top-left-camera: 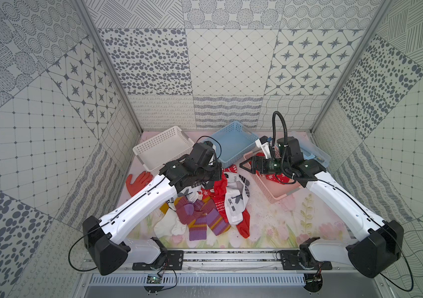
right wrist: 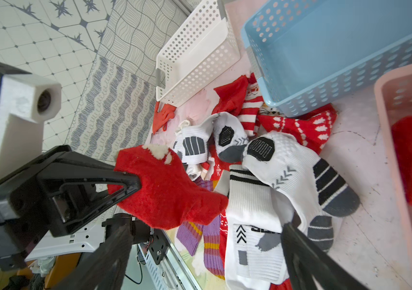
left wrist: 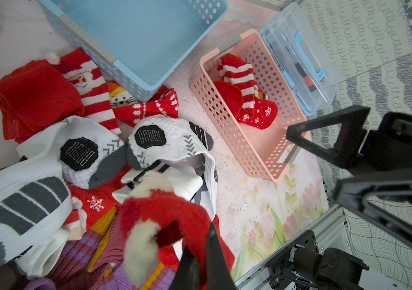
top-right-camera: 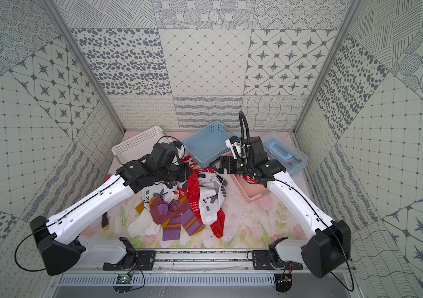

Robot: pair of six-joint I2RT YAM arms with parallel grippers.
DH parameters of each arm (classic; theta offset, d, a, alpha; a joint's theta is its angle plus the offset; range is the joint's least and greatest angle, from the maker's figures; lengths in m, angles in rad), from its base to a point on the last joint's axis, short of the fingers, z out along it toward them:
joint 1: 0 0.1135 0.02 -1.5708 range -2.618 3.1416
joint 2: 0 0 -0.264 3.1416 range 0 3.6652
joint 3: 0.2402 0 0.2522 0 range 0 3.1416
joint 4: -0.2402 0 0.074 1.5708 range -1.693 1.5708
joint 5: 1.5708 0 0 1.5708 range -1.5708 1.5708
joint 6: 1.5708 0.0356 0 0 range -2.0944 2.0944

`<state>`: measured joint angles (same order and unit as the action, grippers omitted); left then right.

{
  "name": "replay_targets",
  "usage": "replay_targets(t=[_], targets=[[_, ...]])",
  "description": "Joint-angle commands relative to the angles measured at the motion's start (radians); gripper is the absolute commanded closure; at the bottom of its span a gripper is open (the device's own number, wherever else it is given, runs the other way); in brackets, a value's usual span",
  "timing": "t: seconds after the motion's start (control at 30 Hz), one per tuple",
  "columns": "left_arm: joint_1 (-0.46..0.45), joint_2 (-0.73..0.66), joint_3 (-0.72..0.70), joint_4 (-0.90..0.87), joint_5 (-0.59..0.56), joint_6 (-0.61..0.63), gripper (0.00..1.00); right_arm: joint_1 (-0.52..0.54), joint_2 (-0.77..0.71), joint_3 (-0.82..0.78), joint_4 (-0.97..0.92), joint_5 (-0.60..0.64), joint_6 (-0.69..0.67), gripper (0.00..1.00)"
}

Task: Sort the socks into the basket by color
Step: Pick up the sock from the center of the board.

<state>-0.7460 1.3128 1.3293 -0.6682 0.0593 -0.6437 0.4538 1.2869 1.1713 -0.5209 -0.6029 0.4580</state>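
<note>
Left hand point(right wrist: 134, 182) is clamped tight on a fuzzy red sock point(right wrist: 164, 190) with fluffy white trim, holding it up over the sock pile point(top-left-camera: 205, 209) in the middle of the floral tabletop point(top-left-camera: 282, 222). Right hand point(top-left-camera: 246, 166) has its jaws spread wide and grips nothing, hovering by the pink basket point(left wrist: 262, 143), where three red socks point(left wrist: 247, 100) lie inside. The pile mixes white, purple-striped and red socks and runs right up against the blue basket point(left wrist: 137, 37). The white basket point(right wrist: 194, 55) and the orange glove point(top-left-camera: 138, 182) sit off to the left.
</note>
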Motion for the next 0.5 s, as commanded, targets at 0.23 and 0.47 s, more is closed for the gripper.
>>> replay_targets(t=[0.23,0.47], targets=[[0.036,0.004,0.046,0.155,0.125,-0.033,1.00,0.157,-0.040,-0.033,0.162,0.033,-0.055,0.04],[0.036,0.002,0.063,0.180,0.158,-0.064,1.00,0.260,0.006,-0.027,0.191,0.319,-0.151,0.04]])
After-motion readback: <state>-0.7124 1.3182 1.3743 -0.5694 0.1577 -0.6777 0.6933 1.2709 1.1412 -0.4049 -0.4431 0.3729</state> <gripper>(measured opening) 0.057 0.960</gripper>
